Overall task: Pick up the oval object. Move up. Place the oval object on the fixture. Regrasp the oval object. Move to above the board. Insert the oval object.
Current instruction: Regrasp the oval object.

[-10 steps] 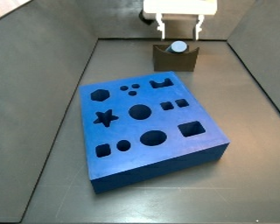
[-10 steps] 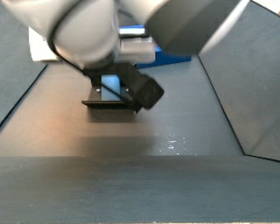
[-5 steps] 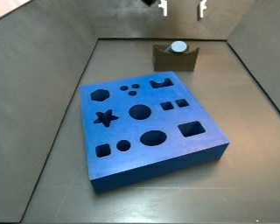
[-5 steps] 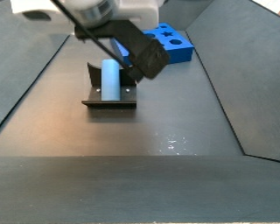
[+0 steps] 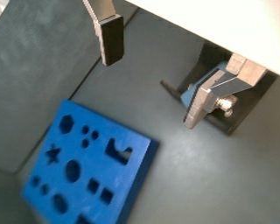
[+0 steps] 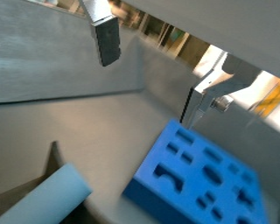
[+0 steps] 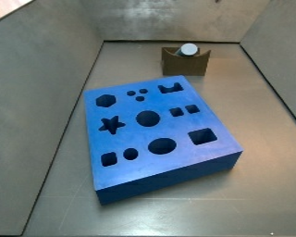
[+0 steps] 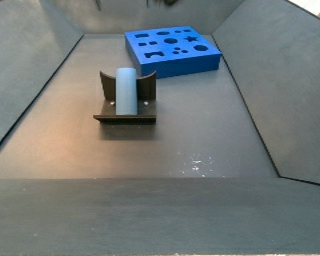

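While the pincer point(image 5: 154, 74) hangs wide and empty above the fixture point(image 8: 125, 108), the oval object point(image 8: 125, 88) stands in the fixture's notch. Board point(image 8: 174, 51) sits well apart from the fixture.

My gripper point(image 5: 149, 74) hangs high over the floor with its jaws spread wide and nothing between them, out of both side views. The oval object point(image 8: 124, 90), a smooth pale blue-grey peg with rounded ends, stands cradled upright in the curved notch of the fixture point(image 8: 124, 117), a small dark block with raised corners. The board point(image 7: 157, 137), a thick blue square slab cut with star, round, square and oval holes, lies flat on the floor apart from the fixture point(image 7: 184, 62), which stands at its one o'clock.
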You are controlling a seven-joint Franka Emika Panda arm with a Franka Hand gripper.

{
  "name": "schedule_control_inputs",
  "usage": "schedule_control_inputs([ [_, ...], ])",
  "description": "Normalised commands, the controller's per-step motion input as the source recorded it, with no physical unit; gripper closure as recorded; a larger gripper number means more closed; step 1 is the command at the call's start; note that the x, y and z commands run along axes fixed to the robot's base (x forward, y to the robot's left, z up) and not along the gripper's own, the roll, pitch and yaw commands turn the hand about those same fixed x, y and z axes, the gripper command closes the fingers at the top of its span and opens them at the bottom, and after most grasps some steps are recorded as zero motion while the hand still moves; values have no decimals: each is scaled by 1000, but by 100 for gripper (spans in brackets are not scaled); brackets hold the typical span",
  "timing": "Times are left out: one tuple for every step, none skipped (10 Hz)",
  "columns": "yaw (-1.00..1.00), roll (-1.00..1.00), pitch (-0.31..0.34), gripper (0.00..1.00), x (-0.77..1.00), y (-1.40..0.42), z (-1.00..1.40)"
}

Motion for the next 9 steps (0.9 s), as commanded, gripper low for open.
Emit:
schedule_control_inputs([
  [9,1000,38,0,-3,-58,18],
  [9,1000,40,0,12,-30,22],
  [10,1000,38,0,-4,-33,29],
  [10,1000,34,0,-10,-29,16],
  [12,1000,29,0,-15,-26,6],
  [13,1000,27,0,-17,-23,7],
  [14,1000,21,0,-9,-22,-2],
  [15,1000,18,0,-6,-20,-1],
  [17,1000,18,0,-9,-21,0],
])
